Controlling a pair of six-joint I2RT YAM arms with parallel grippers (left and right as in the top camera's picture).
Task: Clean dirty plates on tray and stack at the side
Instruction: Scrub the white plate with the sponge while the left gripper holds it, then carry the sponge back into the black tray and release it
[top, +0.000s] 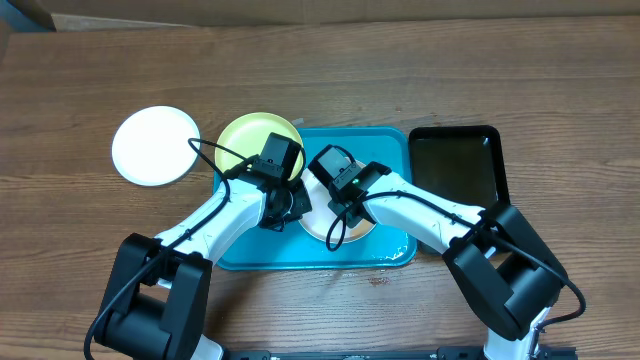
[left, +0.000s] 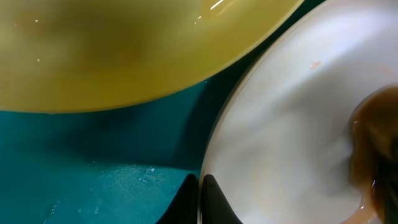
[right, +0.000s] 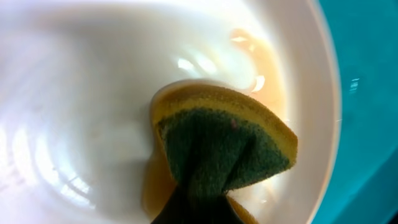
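Jaws on left gripper (left: 200, 196) nearly closed, pinching rim of white plate (left: 286, 124) on turquoise tray (top: 385, 150). Right gripper (right: 193, 211) clamps folded sponge (right: 224, 146), pressed against same plate's inside. Lime plate (top: 252, 135) overlaps tray corner.

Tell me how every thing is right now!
Left white plate, outside the blue tray, looks clean.
Green plate, lying over the blue tray's corner.
Middle white plate, in the blue tray, wet, brown smears.
Sponge, folded, pressed onto that plate.
Left fingers, shut on that plate's rim.
Right fingers, shut on the sponge.
Black tray, lying right of the blue tray.
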